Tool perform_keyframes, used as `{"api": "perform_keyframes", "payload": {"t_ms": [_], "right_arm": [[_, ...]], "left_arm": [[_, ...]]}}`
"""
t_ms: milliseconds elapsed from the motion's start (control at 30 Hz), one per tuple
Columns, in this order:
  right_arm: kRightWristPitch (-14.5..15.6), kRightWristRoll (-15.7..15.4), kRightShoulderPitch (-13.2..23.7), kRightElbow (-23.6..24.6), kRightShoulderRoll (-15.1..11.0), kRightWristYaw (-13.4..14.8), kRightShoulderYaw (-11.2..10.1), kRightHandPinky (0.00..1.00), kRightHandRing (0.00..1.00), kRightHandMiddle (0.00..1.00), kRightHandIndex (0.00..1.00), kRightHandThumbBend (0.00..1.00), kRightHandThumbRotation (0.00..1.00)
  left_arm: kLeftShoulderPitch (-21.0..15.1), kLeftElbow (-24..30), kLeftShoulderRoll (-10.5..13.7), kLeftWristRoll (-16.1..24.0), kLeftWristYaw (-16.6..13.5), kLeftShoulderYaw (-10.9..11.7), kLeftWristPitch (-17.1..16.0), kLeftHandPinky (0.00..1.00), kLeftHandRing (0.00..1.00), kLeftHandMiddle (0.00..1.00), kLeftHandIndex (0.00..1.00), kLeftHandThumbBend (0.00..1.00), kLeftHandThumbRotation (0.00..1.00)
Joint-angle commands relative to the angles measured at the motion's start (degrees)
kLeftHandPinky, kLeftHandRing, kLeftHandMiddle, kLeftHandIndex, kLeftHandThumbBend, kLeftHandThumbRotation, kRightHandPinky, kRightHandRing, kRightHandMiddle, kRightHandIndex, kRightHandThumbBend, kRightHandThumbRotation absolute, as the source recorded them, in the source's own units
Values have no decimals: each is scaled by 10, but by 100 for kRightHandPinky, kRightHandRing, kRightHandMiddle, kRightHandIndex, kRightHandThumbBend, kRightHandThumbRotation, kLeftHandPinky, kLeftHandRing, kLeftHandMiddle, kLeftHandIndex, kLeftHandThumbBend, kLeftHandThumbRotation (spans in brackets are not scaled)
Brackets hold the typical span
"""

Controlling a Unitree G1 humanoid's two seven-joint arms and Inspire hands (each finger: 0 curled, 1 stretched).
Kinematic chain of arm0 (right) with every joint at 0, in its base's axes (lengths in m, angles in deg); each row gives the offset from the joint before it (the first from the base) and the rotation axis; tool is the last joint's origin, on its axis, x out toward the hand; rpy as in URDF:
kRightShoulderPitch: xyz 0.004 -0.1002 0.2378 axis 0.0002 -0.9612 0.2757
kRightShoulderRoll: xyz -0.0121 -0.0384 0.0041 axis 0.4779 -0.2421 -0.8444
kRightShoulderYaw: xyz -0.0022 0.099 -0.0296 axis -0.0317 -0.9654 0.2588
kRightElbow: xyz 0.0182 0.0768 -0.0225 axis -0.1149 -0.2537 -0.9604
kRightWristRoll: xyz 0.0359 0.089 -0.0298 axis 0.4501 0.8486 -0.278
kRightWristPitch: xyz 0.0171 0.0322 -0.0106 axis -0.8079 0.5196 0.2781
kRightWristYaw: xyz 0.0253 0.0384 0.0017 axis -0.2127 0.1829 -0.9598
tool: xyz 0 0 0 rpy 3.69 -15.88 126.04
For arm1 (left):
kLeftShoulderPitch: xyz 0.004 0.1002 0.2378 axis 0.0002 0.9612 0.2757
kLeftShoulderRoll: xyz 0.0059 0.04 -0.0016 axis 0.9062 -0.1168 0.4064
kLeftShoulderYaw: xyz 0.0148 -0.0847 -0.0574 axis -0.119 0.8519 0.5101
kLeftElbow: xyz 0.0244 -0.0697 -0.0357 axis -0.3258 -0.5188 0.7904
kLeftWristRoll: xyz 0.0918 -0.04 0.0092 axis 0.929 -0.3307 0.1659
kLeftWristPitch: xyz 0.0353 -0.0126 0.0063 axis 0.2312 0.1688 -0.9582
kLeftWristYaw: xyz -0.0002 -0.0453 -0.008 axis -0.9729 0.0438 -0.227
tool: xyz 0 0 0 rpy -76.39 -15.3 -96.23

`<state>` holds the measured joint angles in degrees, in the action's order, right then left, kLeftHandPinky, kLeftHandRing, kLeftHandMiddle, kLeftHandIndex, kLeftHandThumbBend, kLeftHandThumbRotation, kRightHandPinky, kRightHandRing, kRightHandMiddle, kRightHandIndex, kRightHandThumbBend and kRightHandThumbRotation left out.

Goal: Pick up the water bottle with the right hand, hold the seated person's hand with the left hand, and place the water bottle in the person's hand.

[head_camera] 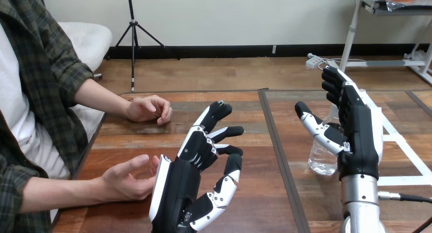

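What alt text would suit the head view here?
The robot's right hand is open beside a water bottle standing on the wooden table. Its open left hand sits beside the person's hand at the view's lower left.

A pale wall (229, 14) with a black skirting board (229, 50) runs behind the plank floor (229, 72). A black tripod (133, 34) stands near the far left corner of the wooden table (132, 141), beside a white cushioned seat (89, 42). Past the far right corner stands a white-legged desk (351, 34), a power strip (313, 61) by its foot.
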<state>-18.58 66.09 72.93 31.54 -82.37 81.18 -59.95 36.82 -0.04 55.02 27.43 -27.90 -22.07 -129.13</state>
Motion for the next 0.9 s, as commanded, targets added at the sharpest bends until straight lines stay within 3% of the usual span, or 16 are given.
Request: {"api": "perform_keyframes", "payload": {"t_ms": [0, 167, 467, 867], "right_arm": [[0, 14, -1, 44, 12, -11, 3, 87, 85, 85, 83, 51, 0], [4, 17, -11, 71, 16, -14, 5, 84, 84, 84, 82, 51, 0], [-34, 14, -19, 92, 26, -10, 4, 80, 83, 84, 81, 52, 0], [-103, -29, -21, 103, 30, 28, -1, 71, 78, 81, 77, 53, 0]], "left_arm": [[-10, 17, -25, -3, -1, 1, -4, 60, 75, 88, 89, 27, 0], [-11, 18, -25, -6, 0, 0, -3, 60, 75, 88, 88, 26, 0], [-15, 18, -24, -7, 1, 2, -3, 59, 75, 88, 89, 26, 0], [-15, 18, -23, -6, 0, 3, -3, 59, 75, 88, 88, 27, 0]]}}
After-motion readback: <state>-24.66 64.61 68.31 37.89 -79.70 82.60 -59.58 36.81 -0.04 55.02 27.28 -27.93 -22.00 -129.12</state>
